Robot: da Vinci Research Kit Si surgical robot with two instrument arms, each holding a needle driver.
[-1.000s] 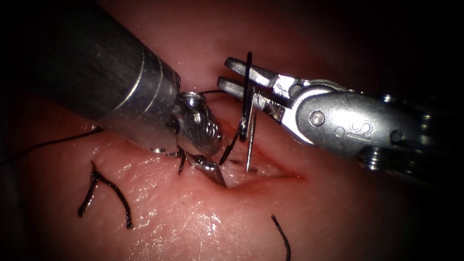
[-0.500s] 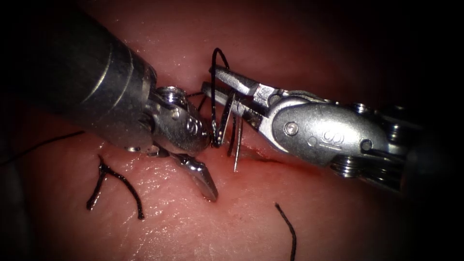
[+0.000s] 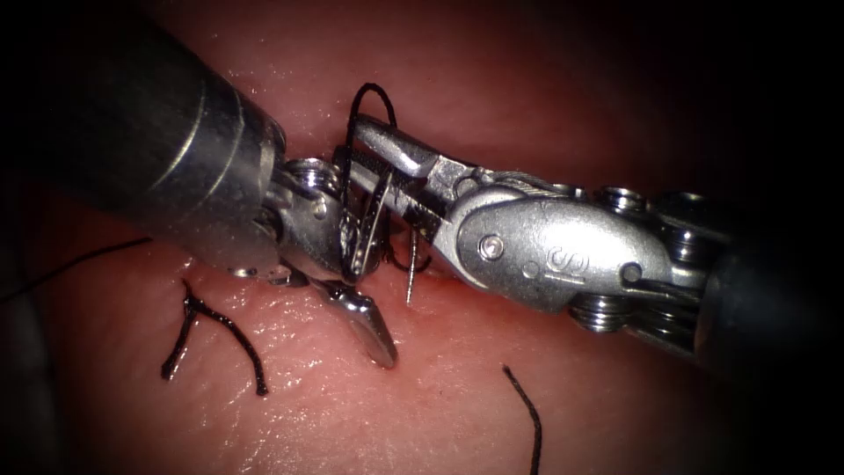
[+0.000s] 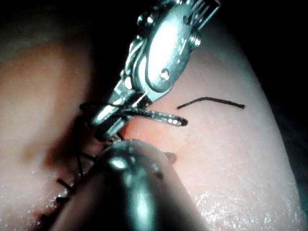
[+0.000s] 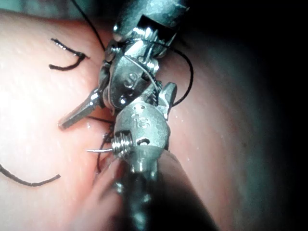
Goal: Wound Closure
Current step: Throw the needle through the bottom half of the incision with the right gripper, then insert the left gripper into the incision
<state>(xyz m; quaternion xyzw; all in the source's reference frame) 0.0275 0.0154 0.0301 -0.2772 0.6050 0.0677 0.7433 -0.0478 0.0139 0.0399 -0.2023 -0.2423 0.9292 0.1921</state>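
R tool [image 3: 374, 167] comes in over the cut [image 3: 492, 295], jaws clamped narrow on the needle [image 3: 380, 220], grip approx mid-curve. Needle hangs down from the jaws; its fine tip [image 3: 409, 283] points at the tissue [image 3: 457, 396] just above the cut line, w/ no part seen buried, so needle is out of the tissue. In R wrist view the tip [image 5: 96, 151] pokes out sideways past the tool's wrist, free in air over the tissue [image 5: 43, 110].

Thread [image 3: 369, 97] arcs in a dark loop over the R jaws, runs down betw. the two tools beside the needle. Another strand [image 3: 79, 259] trails off from the L tool across the tissue, L of the cut.

L tool [image 3: 369, 330] sits just L of the needle, nearly touching the R tool at the wrist. One jaw blade points down onto the tissue at the cut's L end; can't tell if jaws are apart or closed, nor that it holds anything.

Loose cut ends on the tissue: a forked piece [image 3: 207, 330] L of the cut, well apart from the needle; a curved piece [image 3: 526, 413] below the cut, R of the L tool's blade. L wrist view: R tool [image 4: 113, 115] w/ needle [image 4: 159, 117] across its jaws, stitches [image 4: 67, 185] along the closed part of the cut.

No containers; red fluid [image 3: 519, 303] lies thin along the cut.
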